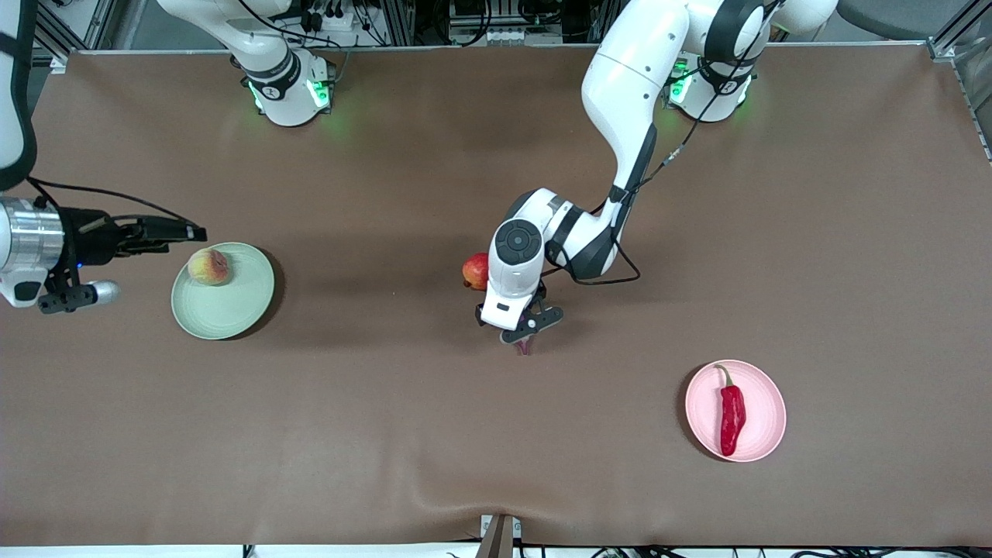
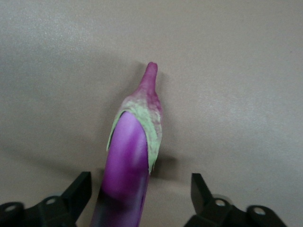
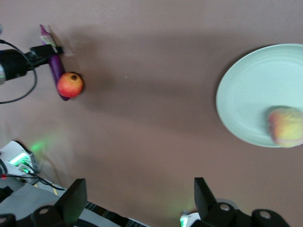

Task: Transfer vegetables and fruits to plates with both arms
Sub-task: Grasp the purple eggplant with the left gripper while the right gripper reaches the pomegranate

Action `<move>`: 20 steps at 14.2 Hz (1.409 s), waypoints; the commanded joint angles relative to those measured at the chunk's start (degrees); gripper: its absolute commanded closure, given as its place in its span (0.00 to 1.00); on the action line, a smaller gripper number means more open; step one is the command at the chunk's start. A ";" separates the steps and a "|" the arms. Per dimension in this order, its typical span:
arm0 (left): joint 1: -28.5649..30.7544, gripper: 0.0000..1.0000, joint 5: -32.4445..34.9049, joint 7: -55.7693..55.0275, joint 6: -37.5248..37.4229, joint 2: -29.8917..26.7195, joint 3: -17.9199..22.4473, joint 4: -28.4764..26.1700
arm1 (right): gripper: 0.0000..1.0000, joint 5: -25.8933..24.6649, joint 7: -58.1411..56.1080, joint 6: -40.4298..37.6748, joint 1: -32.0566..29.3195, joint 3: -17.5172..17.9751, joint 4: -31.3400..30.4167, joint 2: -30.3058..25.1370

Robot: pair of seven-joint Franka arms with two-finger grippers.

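The purple eggplant (image 2: 125, 161) lies on the table with its green cap and stem pointing away from my left gripper (image 2: 139, 182). That gripper is open and low, one finger on each side of the eggplant. In the front view only the eggplant's tip (image 1: 525, 346) shows under the left gripper (image 1: 527, 325). The red apple (image 1: 475, 271) sits beside the eggplant, partly hidden by the left wrist. The peach (image 1: 209, 266) lies on the green plate (image 1: 232, 310). The red chili (image 1: 731, 411) lies on the pink plate (image 1: 763, 411). My right gripper (image 1: 194, 231) is open and empty in the air at the green plate's edge.
The brown table (image 1: 387, 426) carries nothing else. The right wrist view shows the green plate (image 3: 246, 94) with the peach (image 3: 286, 125), and farther off the apple (image 3: 70, 84), the eggplant (image 3: 56, 68) and the left gripper (image 3: 42, 49).
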 commanded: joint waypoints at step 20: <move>33.05 1.00 7.69 50.16 -15.34 -11.18 3.93 -0.13 | 0.00 -5.01 64.62 29.56 28.95 9.03 -1.18 13.45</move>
